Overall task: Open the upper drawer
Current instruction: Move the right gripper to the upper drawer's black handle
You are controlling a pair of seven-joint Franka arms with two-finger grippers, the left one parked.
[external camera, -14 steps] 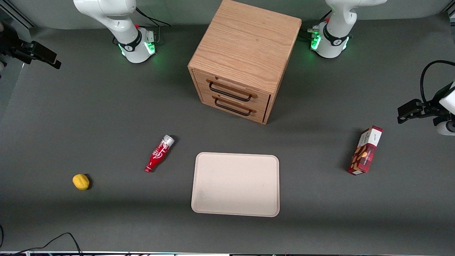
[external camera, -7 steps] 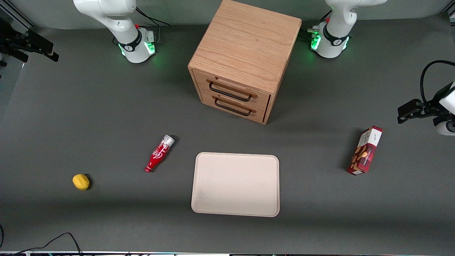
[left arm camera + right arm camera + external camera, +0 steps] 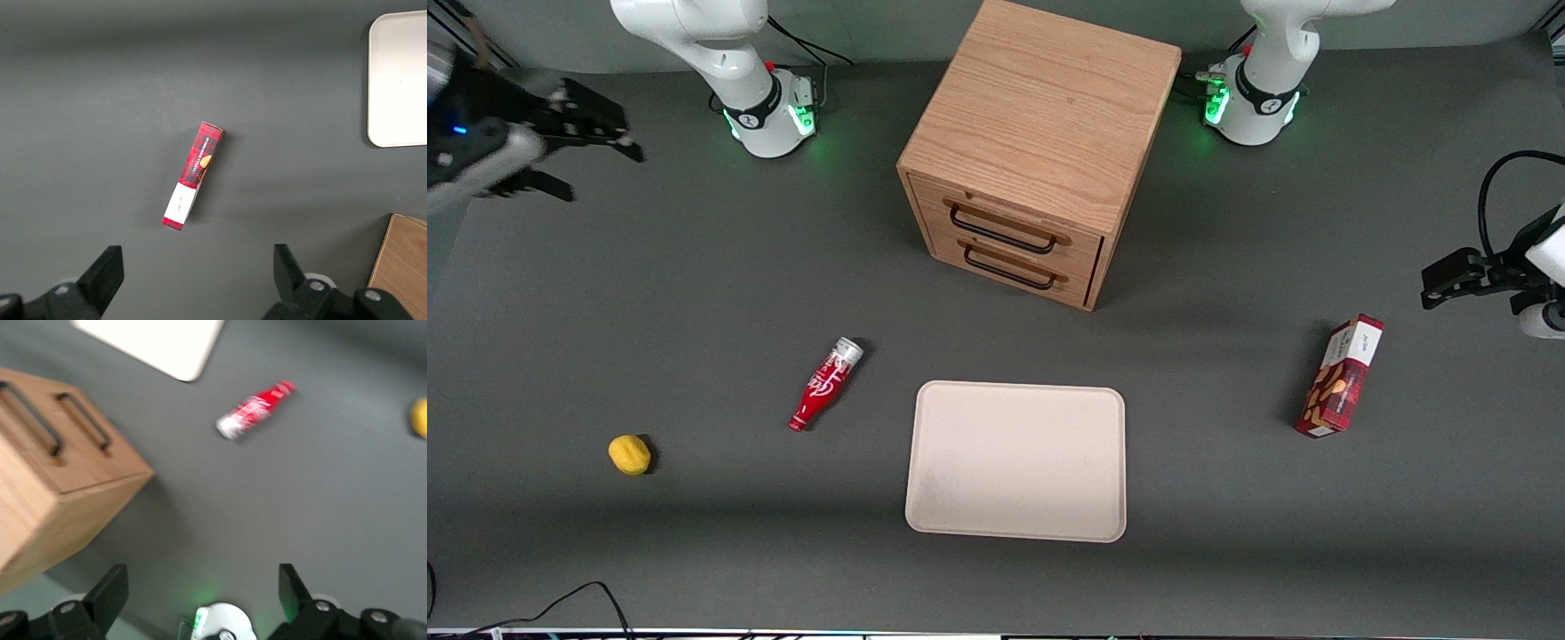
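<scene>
Upper drawer (image 3: 1003, 227) shut flush in the cabinet (image 3: 1040, 124), black handle (image 3: 1000, 233) just above the lower drawer (image 3: 1009, 267). Cabinet standing mid-bench (image 3: 694, 293), between the two arm bases. Gripper (image 3: 596, 147) high over the working arm's end of the bench, well apart from the cabinet, fingers (image 3: 609, 133) spread open, holding nothing. Same in the wrist view: gripper (image 3: 203, 590) open, cabinet (image 3: 60, 487) and both handles in sight below. Tray (image 3: 1016, 460) nearer the front camera than the cabinet. Red bottle (image 3: 824, 382) lying beside the tray, lemon (image 3: 630, 454) toward the working arm's end. Red box (image 3: 1341, 377) toward the parked arm's end.
</scene>
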